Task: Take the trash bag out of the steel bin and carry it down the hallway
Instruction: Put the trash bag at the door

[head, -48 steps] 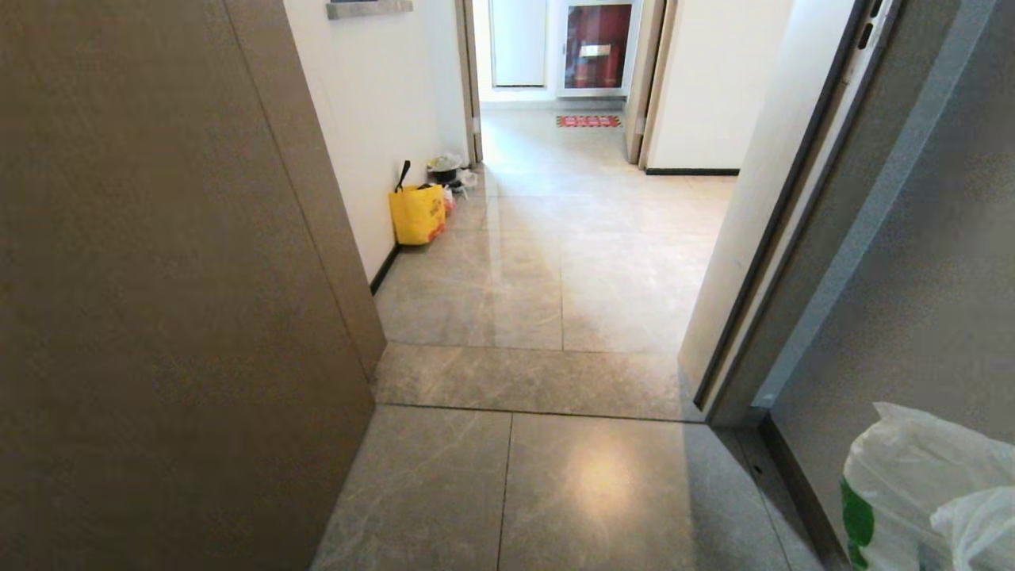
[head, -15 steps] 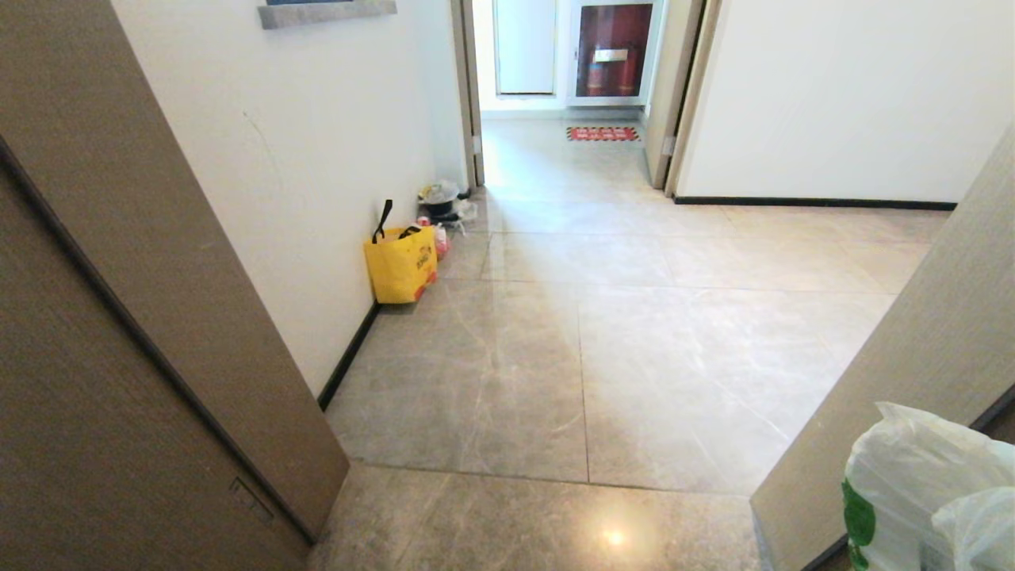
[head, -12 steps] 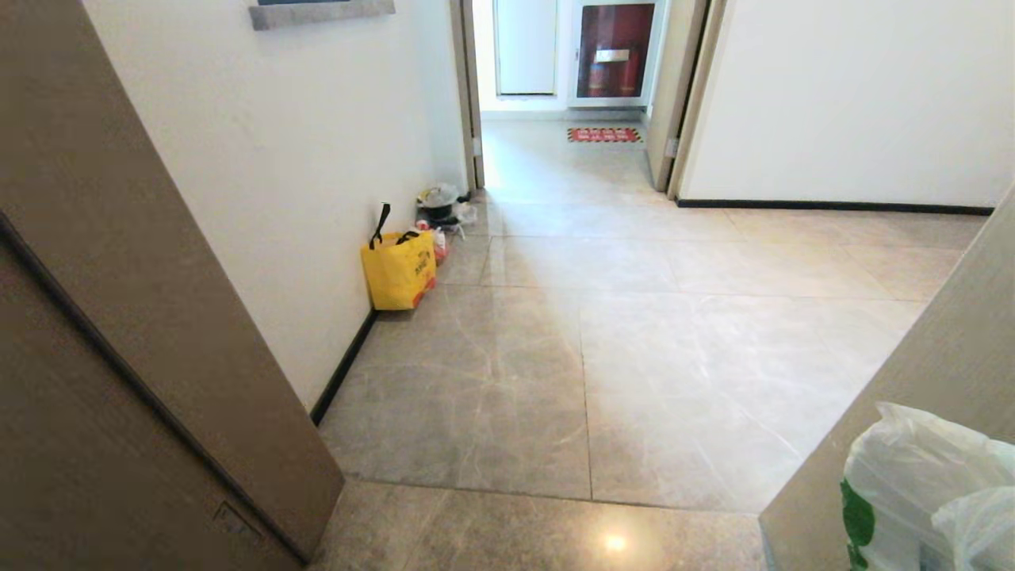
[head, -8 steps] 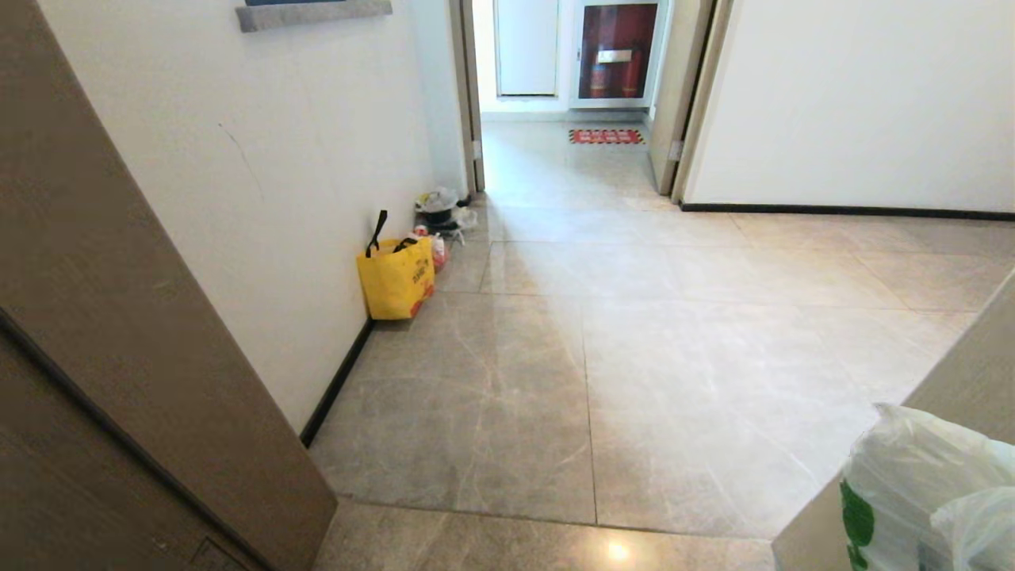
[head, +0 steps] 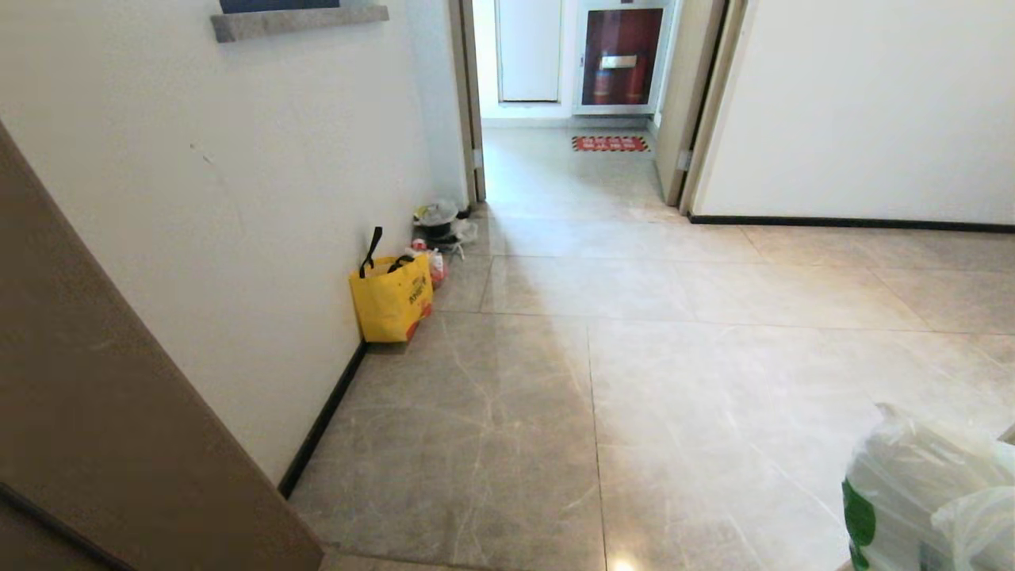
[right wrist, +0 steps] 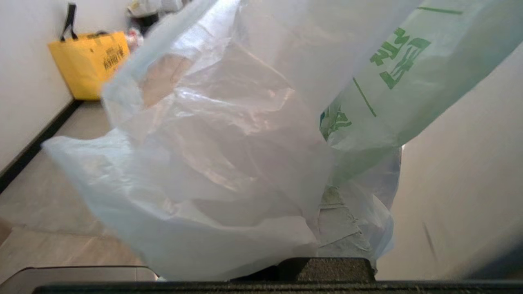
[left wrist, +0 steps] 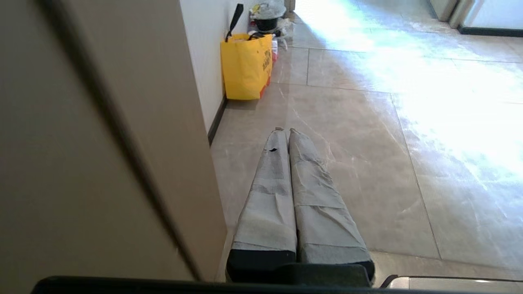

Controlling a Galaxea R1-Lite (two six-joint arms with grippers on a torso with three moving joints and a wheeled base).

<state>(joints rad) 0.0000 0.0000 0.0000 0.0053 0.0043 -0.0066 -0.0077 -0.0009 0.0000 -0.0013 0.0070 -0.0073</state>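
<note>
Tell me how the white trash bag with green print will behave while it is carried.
The trash bag looks floppy: its thin film is crumpled and creased, so it will probably sway. It seems light, since pale shapes show through and it bulges loosely. The film looks slick and tearable, so the right tool, shut on it, may lose hold if it snags.

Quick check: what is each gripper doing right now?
Left gripper: shut, empty.
Right gripper: shut on the thin white plastic trash bag with green print.

The left hand point(left wrist: 285, 134) has two long, tapering fingers point(left wrist: 269, 192) wrapped in wrinkled grey tape, one with a small dark tear, mounted on a black base.
</note>
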